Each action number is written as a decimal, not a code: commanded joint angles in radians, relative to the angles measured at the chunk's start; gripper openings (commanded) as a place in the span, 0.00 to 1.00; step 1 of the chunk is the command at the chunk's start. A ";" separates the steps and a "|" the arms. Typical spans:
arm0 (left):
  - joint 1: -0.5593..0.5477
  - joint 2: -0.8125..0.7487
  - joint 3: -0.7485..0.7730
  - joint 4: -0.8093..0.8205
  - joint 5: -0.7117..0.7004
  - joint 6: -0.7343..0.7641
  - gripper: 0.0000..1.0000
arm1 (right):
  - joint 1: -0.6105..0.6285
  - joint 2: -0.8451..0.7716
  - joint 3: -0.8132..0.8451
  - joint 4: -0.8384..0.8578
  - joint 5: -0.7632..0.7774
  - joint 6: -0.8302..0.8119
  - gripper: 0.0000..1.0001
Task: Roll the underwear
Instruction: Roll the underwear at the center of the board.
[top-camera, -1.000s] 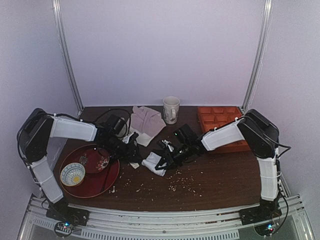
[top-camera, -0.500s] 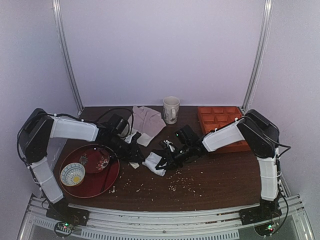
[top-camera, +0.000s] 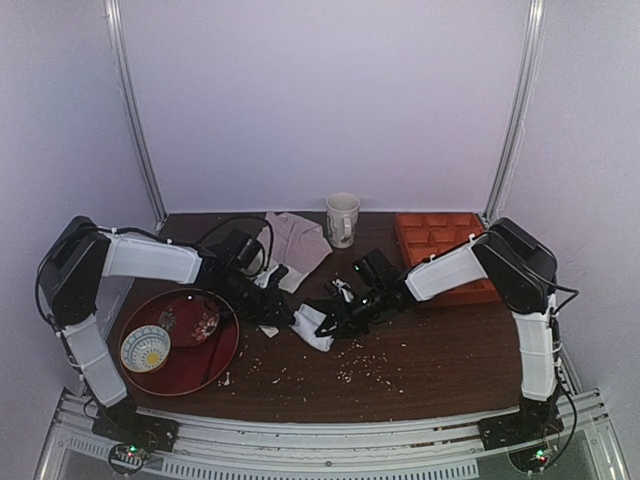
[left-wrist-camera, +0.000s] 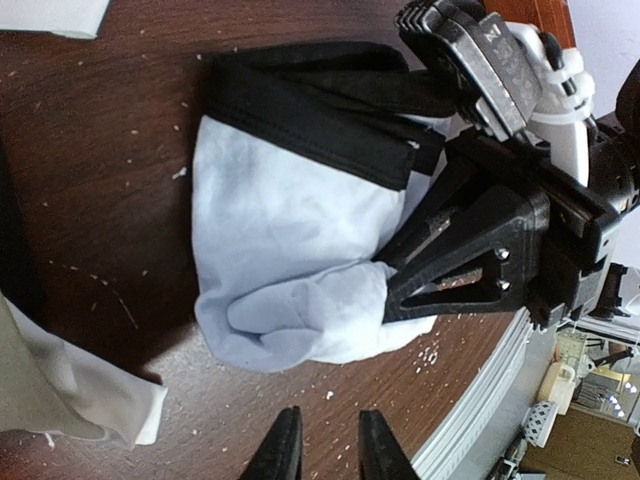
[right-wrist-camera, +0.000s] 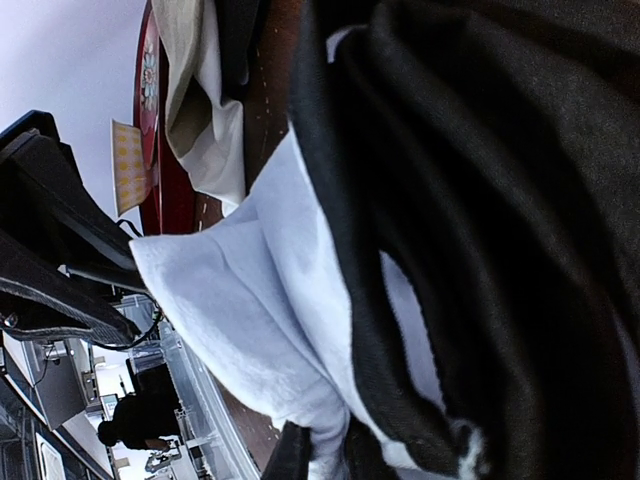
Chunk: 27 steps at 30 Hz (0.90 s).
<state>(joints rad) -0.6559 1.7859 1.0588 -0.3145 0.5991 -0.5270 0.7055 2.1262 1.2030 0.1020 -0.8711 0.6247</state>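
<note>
Top view, bench: a dark wooden bench (top-camera: 440, 365) dotted with pale crumbs (top-camera: 346, 374); two arms reach in from either side and meet near its middle.
Top view, underwear: the white underwear (top-camera: 310, 327) with black trim lies bunched on the bench between the two hands, just right of the red tray (top-camera: 205, 368).
Top view, left hand: the left hand (top-camera: 280, 312) sits low, just beside the bundle's left edge.
Top view, right hand: the right hand (top-camera: 335, 310) is down on the bundle's right side.
Top view, other things: a patterned bowl (top-camera: 146, 348) in the red tray; a mug (top-camera: 342, 218) at the back; a pale cloth (top-camera: 296, 240) to its left; an orange tray (top-camera: 440, 245) with compartments at back right.
Left wrist view, underwear: the underwear (left-wrist-camera: 290, 240) is a folded white bundle on the bench, with a black hem across its far end.
Left wrist view, right hand: the right hand (left-wrist-camera: 398, 288) is clenched on a fold of white cloth at the bundle's right side.
Left wrist view, left hand: the left hand (left-wrist-camera: 330, 455) is released, fingers apart with nothing between them, near the bundle but not touching it.
Left wrist view, beige garment: a beige garment (left-wrist-camera: 40, 390) lies at lower left, apart from the underwear.
Right wrist view, underwear: the underwear (right-wrist-camera: 260, 300) fills the frame with white cloth and thick black folds.
Right wrist view, right hand: the right hand (right-wrist-camera: 320, 460) pinches white cloth at the bottom edge.
Right wrist view, background: the red tray (right-wrist-camera: 150, 190), the bowl (right-wrist-camera: 125, 165) and the beige garment (right-wrist-camera: 195, 70) show at upper left.
</note>
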 joint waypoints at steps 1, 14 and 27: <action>-0.011 0.003 0.033 0.021 -0.013 0.005 0.28 | -0.008 0.088 -0.013 -0.213 0.201 -0.045 0.00; -0.028 0.084 0.094 0.035 -0.028 0.013 0.28 | 0.000 0.106 0.122 -0.402 0.268 -0.146 0.00; -0.031 0.070 0.067 0.045 -0.103 -0.007 0.28 | 0.040 0.073 0.211 -0.536 0.358 -0.244 0.00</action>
<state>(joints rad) -0.6827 1.8771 1.1328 -0.3080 0.5274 -0.5259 0.7292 2.1582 1.4178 -0.2531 -0.7563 0.4580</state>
